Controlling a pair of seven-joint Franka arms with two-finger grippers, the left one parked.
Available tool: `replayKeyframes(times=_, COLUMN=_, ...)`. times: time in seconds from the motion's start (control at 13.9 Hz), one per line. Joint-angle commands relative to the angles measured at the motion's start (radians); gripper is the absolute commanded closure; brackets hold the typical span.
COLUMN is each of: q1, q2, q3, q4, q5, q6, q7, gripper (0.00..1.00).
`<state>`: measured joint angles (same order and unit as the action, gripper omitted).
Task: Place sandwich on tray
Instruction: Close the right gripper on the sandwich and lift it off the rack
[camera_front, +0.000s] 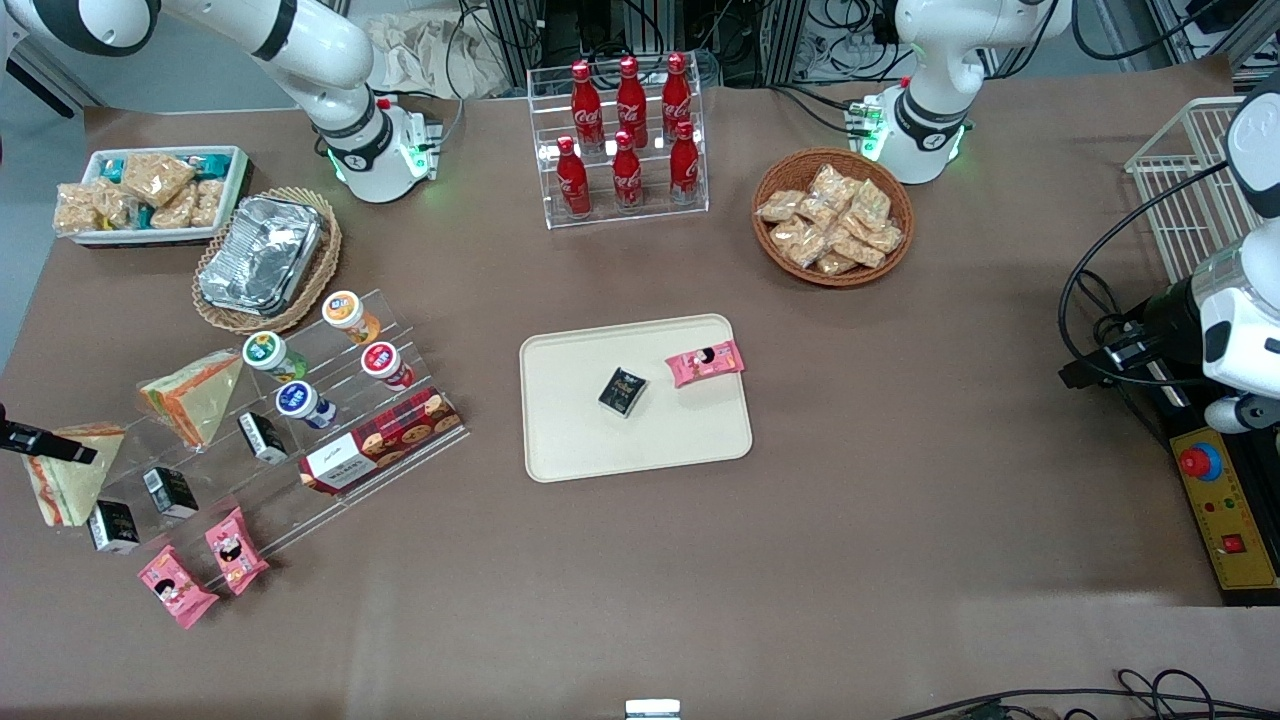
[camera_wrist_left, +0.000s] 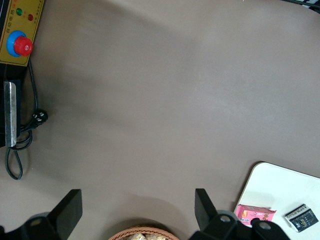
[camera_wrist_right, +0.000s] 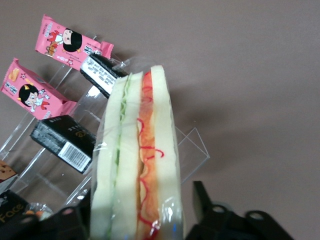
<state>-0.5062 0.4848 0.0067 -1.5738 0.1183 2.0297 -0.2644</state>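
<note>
Clear-wrapped triangular white-bread sandwich (camera_wrist_right: 137, 160) (camera_front: 68, 482): on the clear acrylic stepped rack (camera_front: 290, 440) at the working arm's end of the table, between the fingers of the black two-finger gripper (camera_wrist_right: 137, 220) (camera_front: 45, 447), which close on it. Cream-beige rectangular tray (camera_front: 580, 440): mid-table, well apart, holding a pink snack pack (camera_front: 705, 362) and a small black packet (camera_front: 622, 390).

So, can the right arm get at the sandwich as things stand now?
Probably yes. The pincer is already at the sandwich, one finger on each side of it on the clear stand. Nothing lies between them. Whether the fingers touch it, I cannot tell.
</note>
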Motion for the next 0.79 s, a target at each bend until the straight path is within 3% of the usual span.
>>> replayKeyframes(times=0.0, q1=-0.003, q2=0.012, q3=0.004, q4=0.008, q5=0.009, q6=-0.006, q7=-0.042, gripper=1.0)
replayKeyframes(times=0.14, q1=-0.006, q2=0.018, q3=0.007, q4=0.009, q5=0.023, q6=-0.029, q7=-0.127, gripper=1.0)
replayKeyframes(times=0.36, q1=0.001, q2=0.012, q3=0.009, q4=0.018, q5=0.023, q6=-0.048, q7=-0.125, gripper=1.0)
replayKeyframes(times=0.72, q1=0.006, q2=-0.032, q3=0.009, q4=0.1, q5=0.009, q6=-0.3, q7=-0.108, gripper=1.0)
